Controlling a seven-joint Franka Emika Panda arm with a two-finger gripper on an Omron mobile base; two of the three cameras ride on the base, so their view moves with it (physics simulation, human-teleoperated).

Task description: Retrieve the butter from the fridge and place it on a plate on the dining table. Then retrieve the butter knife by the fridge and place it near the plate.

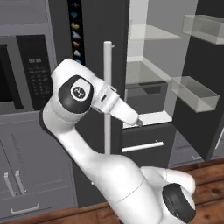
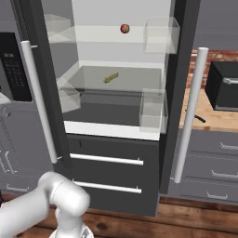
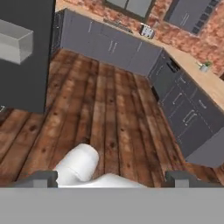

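Note:
The fridge [image 2: 116, 135] stands open, showing its white interior and clear shelves. On its middle shelf lies the butter [image 2: 110, 76], a small yellowish-olive stick, with a small red ball [image 2: 124, 29] one shelf higher. The butter knife [image 2: 197, 116] is a slim dark shape on the wooden counter just right of the fridge. In the hand view my gripper [image 3: 111, 180] is open, its fingertips [image 3: 43, 178] far apart with nothing between them, and it looks down at the wooden floor. My arm [image 1: 124, 109] reaches toward the open fridge [image 1: 148, 65]. The plate and the dining table are out of view.
A black microwave [image 1: 26, 70] sits left of the fridge above grey cabinets. A black box appliance [image 2: 224, 86] stands on the right counter. The open fridge door [image 3: 26, 57] with a clear bin [image 3: 15, 41] is at my hand's left. Grey cabinets [image 3: 109, 46] line the far walls.

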